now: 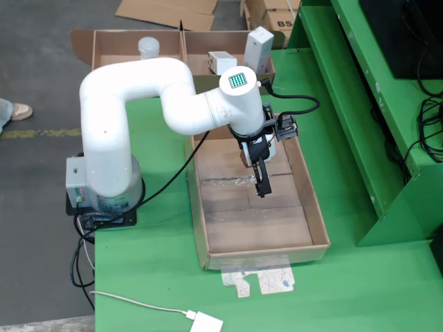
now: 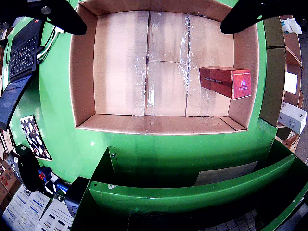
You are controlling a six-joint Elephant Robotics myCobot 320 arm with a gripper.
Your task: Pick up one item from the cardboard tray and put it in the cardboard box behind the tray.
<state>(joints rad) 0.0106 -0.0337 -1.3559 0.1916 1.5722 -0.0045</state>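
Note:
A shallow cardboard tray [image 1: 313, 207] lies on the green table, and the wrist view looks straight down into the tray [image 2: 82, 72]. A red carton [image 2: 226, 82] lies in it near the right wall in that view. In the fixed view only a reddish sliver of the carton [image 1: 243, 158] shows behind the arm's wrist. My gripper [image 1: 261, 185] hangs over the tray's far half. Its black fingers [image 2: 57, 14] enter from the top corners, spread wide around my gripper [image 2: 154, 29], which is open and empty. The divided cardboard box [image 1: 181, 47] stands behind the tray.
The divided box holds a white bottle [image 1: 148, 47] and white cartons [image 1: 257, 48]. Green shelving [image 1: 360, 104] rises beside the tray. A white adapter [image 1: 208, 323] with its cable lies at the table's front. A laptop [image 2: 21, 53] sits in front of the tray.

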